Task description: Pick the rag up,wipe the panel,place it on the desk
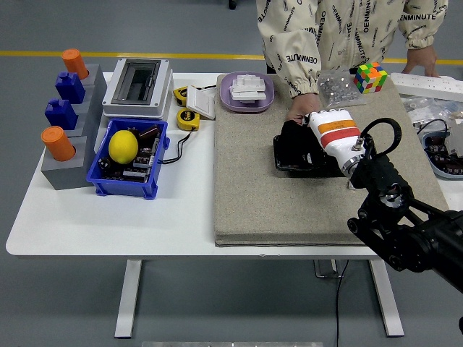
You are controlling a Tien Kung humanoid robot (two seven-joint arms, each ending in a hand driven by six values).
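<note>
Mostly hidden: the black panel [289,165] under the right hand [329,137] and dark rag [291,142], only its left edge and near rim showing, long axis seemingly running left-right on the grey mat [253,195] of the surface [108,217]. Fingers curled down onto the rag, gripping it against the panel, rag bunched left of the fingertips. Touching the panel's far edge just beyond the fingers, a person's hand [300,108].

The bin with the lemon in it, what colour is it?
Blue. The bin shows plainly in the head view, at the table's left.
</note>
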